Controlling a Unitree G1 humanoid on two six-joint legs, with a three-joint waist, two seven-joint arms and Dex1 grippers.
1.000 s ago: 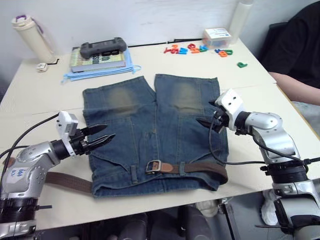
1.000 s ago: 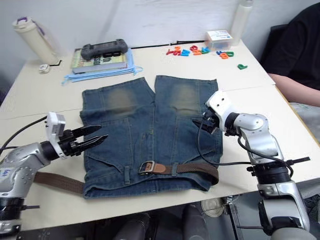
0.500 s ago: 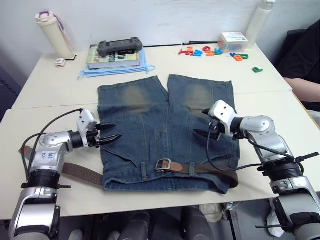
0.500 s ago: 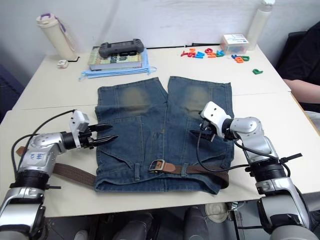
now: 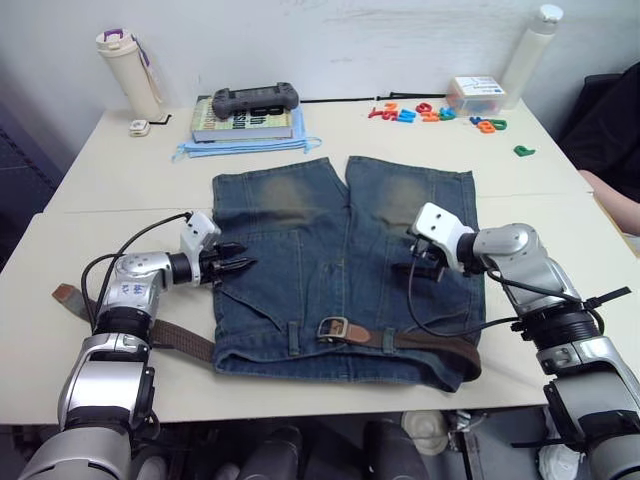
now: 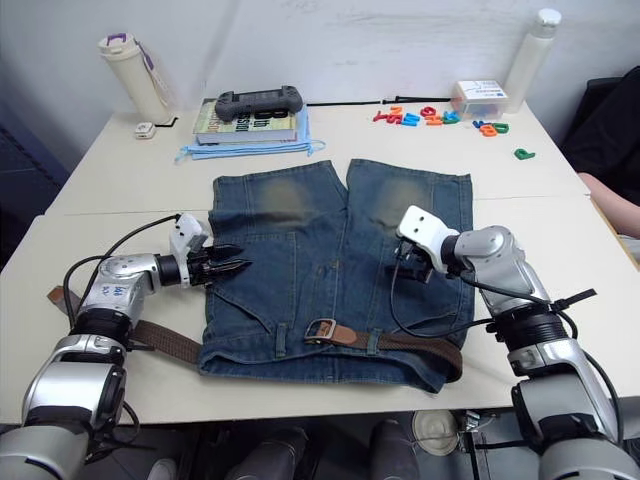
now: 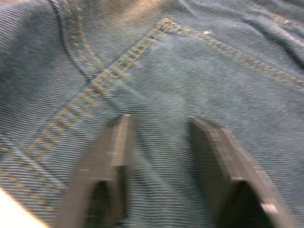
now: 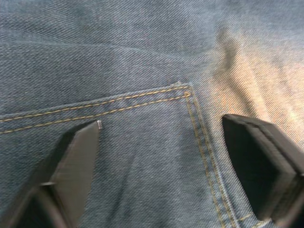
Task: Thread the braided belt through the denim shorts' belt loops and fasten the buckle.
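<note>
Braided belt (image 5: pixel 425 340) lies along the denim shorts' (image 5: pixel 340 260) waistband at the table's (image 5: pixel 560 215) near edge, buckle (image 5: pixel 332 328) mid-waist. Both tools, left (image 5: pixel 237 267) and right (image 5: pixel 418 262), hover spread and empty over denim. The strap looks limp, so I'd grip its firmer tan tab.

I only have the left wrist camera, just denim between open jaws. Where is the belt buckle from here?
Observer: The buckle lies on the waistband of the shorts, near the middle, nearer the robot than the left gripper.
Operator: Is the belt fastened?
Observer: No. The belt has its tan end lying loose on the table, left of the shorts.
Operator: And the other arm?
Observer: The right gripper hovers over the right leg, jaws open.
</note>
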